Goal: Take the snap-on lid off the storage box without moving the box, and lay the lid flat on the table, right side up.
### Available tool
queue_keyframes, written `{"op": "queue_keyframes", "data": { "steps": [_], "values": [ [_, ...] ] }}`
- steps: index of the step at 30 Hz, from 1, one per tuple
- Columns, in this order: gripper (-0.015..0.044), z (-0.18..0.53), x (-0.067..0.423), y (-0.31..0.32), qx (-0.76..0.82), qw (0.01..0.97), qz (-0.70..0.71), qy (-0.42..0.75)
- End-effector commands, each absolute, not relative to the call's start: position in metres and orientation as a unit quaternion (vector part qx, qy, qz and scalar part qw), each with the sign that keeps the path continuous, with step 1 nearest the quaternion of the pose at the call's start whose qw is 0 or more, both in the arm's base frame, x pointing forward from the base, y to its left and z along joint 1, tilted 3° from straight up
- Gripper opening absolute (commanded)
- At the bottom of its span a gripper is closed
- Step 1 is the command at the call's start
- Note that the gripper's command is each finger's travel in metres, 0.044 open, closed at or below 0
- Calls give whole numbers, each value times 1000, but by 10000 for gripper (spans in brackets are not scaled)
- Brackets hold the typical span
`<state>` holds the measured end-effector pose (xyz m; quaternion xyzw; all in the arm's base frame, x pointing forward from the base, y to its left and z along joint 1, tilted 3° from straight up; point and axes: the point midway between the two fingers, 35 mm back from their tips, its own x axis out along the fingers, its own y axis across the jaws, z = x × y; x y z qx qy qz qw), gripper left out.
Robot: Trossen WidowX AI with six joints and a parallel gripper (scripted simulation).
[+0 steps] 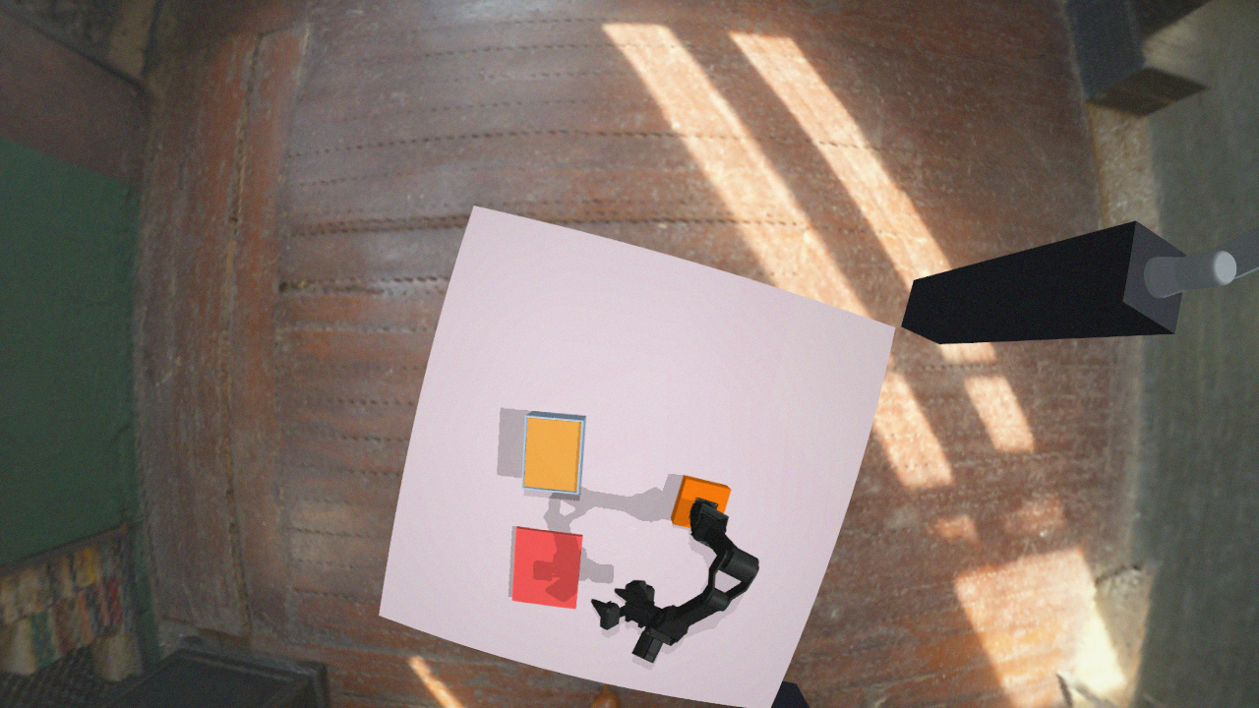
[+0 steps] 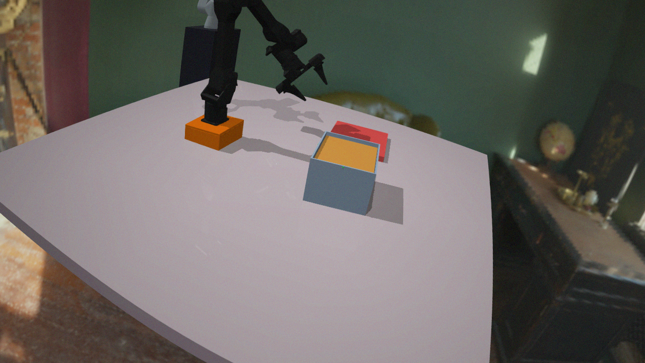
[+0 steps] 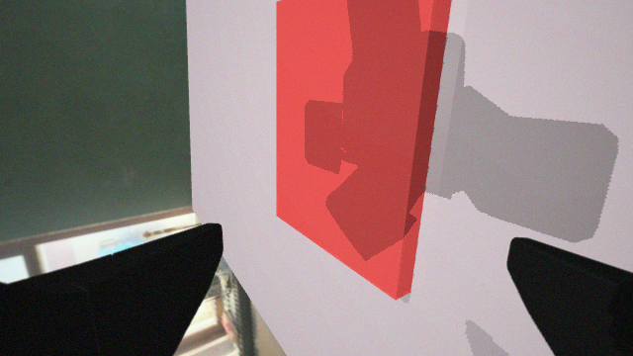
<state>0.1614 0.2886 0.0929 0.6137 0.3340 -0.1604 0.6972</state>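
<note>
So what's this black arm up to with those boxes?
It is lifting a lid off a box. That part looks done: the red lid lies flat on the table, beside the blue storage box, which now stands open with its orange inside showing. The arm's gripper hangs in the air above the table near the lid, fingers spread wide and holding nothing. The arm stands on an orange base.
</note>
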Motion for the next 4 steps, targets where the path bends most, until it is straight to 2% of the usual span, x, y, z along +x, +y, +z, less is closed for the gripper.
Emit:
{"op": "queue_keyframes", "data": {
  "steps": [1,4],
  "values": [
    [440,93,162,288,615,697,-161,332],
    [440,93,162,288,615,697,-161,332]
  ]
}}
